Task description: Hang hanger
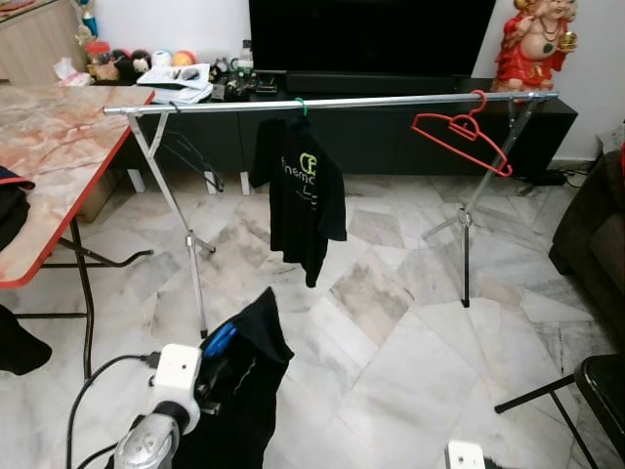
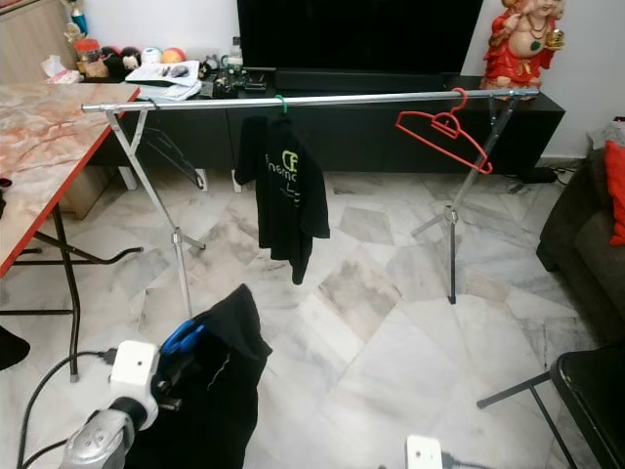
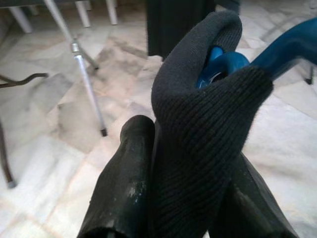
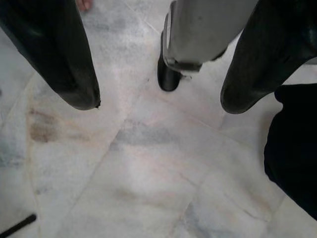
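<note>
While the left gripper (image 3: 183,198) is clamped on the blue hanger (image 3: 233,62) with its black top (image 1: 244,391), low and well short of the rail (image 1: 332,103), the carry is on. Next it must lift and hook. The right gripper (image 4: 158,99) hangs apart over the floor.

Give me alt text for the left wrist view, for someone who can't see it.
The left gripper is shut on a dark knitted garment draped over a blue plastic hanger. Beyond it, a silver metal rack leg stands on a pale marble floor.
</note>
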